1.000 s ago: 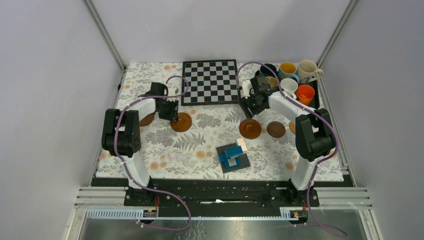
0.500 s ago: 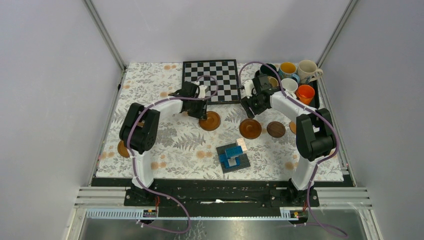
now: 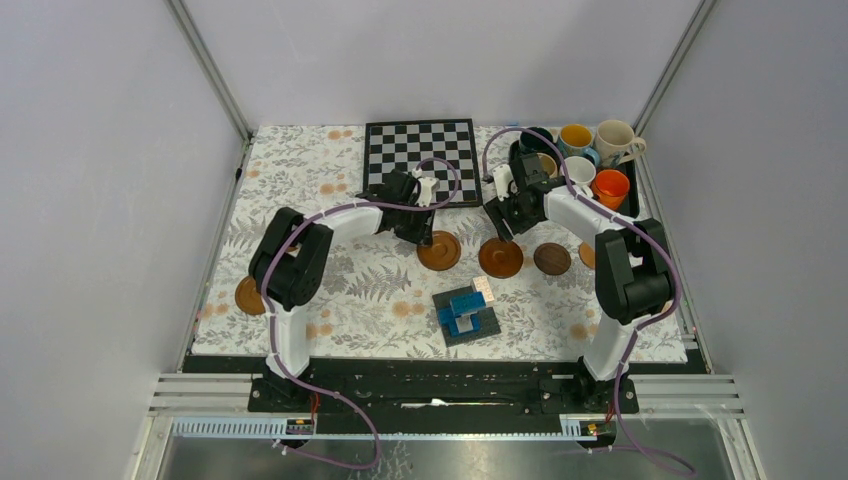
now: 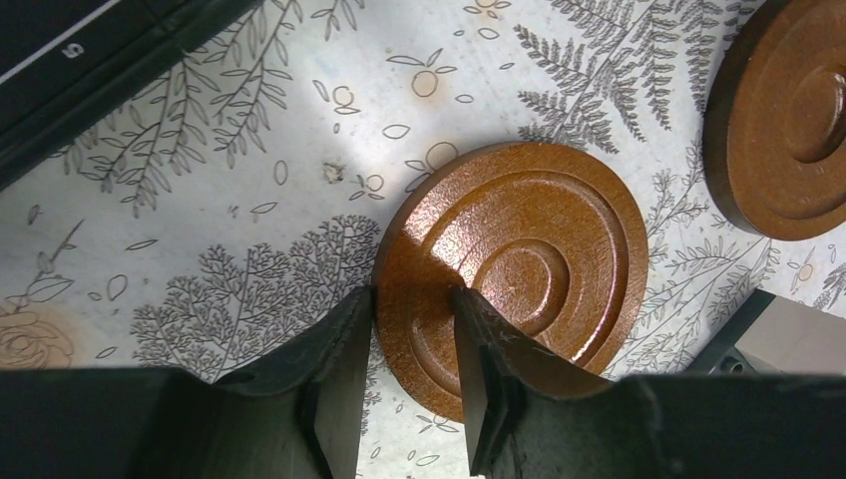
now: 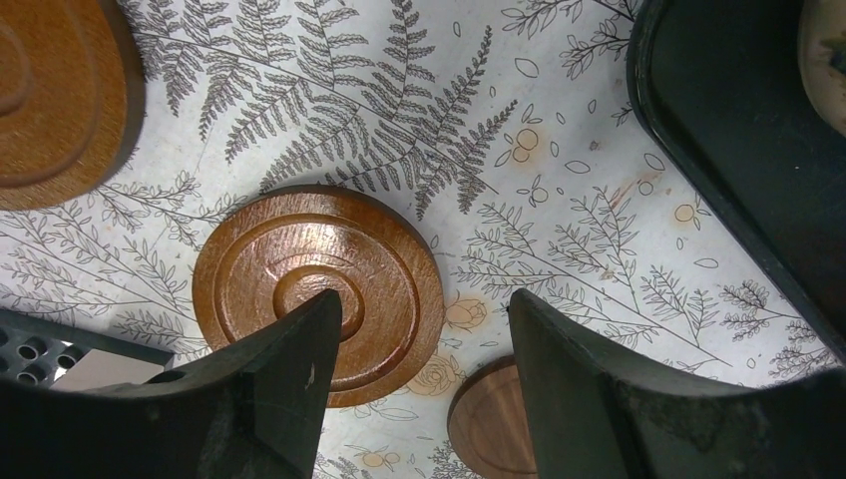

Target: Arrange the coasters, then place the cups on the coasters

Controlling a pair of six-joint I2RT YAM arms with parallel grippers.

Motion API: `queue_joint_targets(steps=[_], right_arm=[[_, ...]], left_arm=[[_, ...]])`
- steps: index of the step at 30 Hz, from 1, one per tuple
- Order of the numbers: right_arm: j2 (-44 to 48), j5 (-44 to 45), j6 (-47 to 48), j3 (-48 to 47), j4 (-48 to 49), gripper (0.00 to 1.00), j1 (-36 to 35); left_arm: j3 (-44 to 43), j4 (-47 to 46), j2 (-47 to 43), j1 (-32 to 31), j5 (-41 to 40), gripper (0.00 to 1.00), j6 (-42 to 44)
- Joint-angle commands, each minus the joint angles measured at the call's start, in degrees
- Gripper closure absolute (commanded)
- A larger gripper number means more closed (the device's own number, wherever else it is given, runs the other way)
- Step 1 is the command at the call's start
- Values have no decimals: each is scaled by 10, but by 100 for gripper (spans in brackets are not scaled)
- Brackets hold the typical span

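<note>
- The left tool [image 4: 411,299] pinches the near rim of a coaster [image 4: 539,249]. Since a second ago both have moved right, from left of centre to mid-table.
- The right tool [image 5: 419,317], spread and holding nothing, has barely shifted. It hangs over a second coaster [image 5: 289,259].
- Five coasters [image 3: 552,259] show from above, in a rough row across the table [image 3: 330,300].
- Six cups [image 3: 578,170] stand in the tray [image 3: 634,195] at the far right corner.
- The two middle coasters lie near each other, not touching. The chessboard [image 3: 420,160] is just behind them and the blocks [image 3: 465,312] are in front. Open table lies to the left.
</note>
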State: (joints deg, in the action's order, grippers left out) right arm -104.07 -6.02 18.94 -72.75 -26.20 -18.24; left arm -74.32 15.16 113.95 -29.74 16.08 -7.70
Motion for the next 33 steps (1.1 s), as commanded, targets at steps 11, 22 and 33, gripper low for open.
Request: queue_joint_targets(steps=[11, 22, 33], right_arm=[[34, -21, -6, 0, 11, 30, 4], [31, -44, -11, -20, 12, 30, 3], [-9, -130, -41, -62, 41, 29, -27]], left_arm=[[3, 60, -6, -17, -11, 59, 5], [19, 113, -155, 111, 90, 23, 25], [32, 203, -185, 441, 92, 15, 116]])
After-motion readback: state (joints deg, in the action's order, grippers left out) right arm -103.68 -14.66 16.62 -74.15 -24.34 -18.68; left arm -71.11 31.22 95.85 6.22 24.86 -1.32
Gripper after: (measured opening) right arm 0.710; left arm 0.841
